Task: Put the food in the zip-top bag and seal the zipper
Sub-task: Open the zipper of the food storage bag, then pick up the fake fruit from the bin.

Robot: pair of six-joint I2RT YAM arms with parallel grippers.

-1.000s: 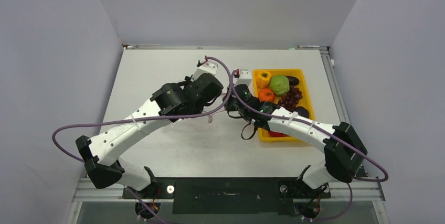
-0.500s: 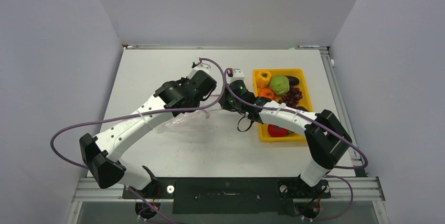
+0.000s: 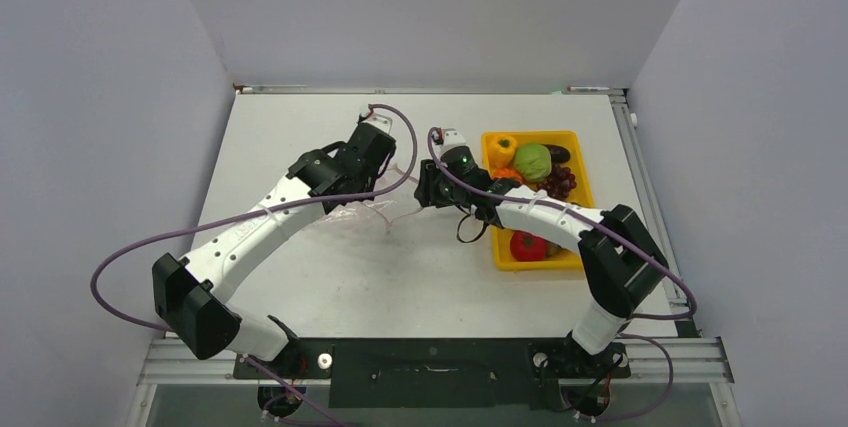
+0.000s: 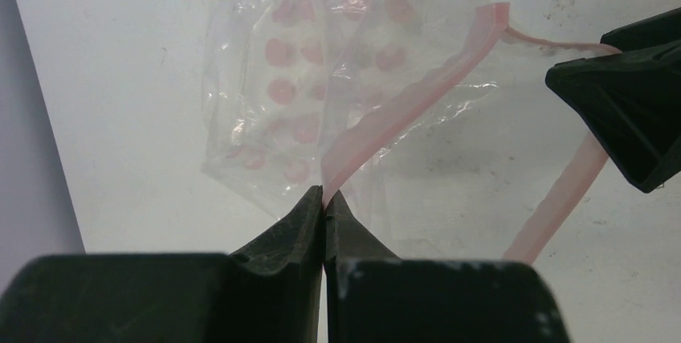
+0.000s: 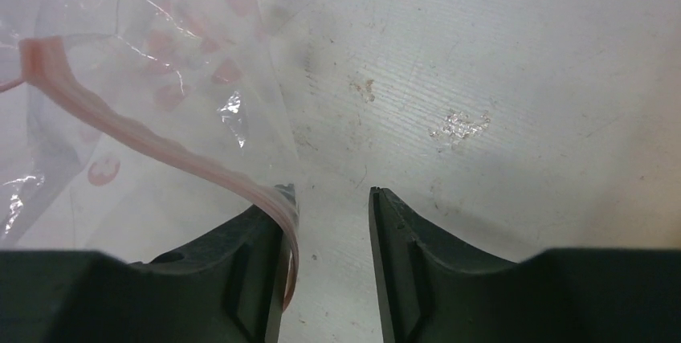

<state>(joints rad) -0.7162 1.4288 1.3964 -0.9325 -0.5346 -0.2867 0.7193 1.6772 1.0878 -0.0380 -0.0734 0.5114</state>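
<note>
zipper (image 4: 409,99) pinched in left claw (image 4: 324,201)

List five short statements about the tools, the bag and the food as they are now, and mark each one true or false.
1. The left tool is shut on the zipper. True.
2. The right tool is clamped shut. False: its jaws stand apart, and the zipper strip lies against one finger.
3. The bell pepper is inside the zip-top bag. False: it lies in the yellow tray.
4. The grape bunch is in the yellow tray. True.
5. In the top view, the zip-top bag lies to the right of the yellow tray. False: it is to the left of the tray, between the two tools.
</note>
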